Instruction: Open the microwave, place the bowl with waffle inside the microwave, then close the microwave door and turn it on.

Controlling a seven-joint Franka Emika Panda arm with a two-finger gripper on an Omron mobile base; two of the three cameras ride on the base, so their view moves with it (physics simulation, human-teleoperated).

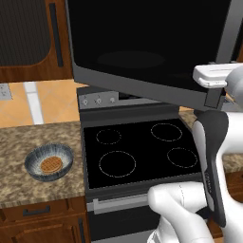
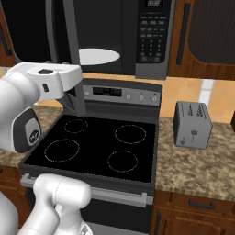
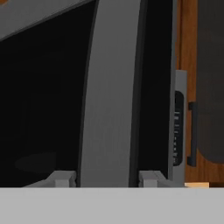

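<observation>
The two-finger gripper (image 3: 105, 178) is closest in the hand view, its two grey tips standing partly apart on either side of the vertical grey handle (image 3: 109, 96) of the wide dark glossy glass microwave door (image 1: 142, 42); they straddle the bar, though whether the pads actually press on it I cannot tell. That door is swung well out over the black glass stove top (image 1: 137, 152), a stiff, hinged panel that should turn easily if pulled or pushed by the handle bar, its smooth glass offering no purchase. On the speckled granite counter (image 1: 19, 142), left of the stove, sits the small round blue-grey streaked bowl (image 1: 49, 162) with the golden-brown gridded waffle (image 1: 50, 164) in its bottom; it looks rigid, light and probably breakable, best pinched at the dark rim. Farthest back, the large black-and-dark-grey microwave (image 2: 114, 32) stands open, its white turntable (image 2: 98, 56) bare.
</observation>
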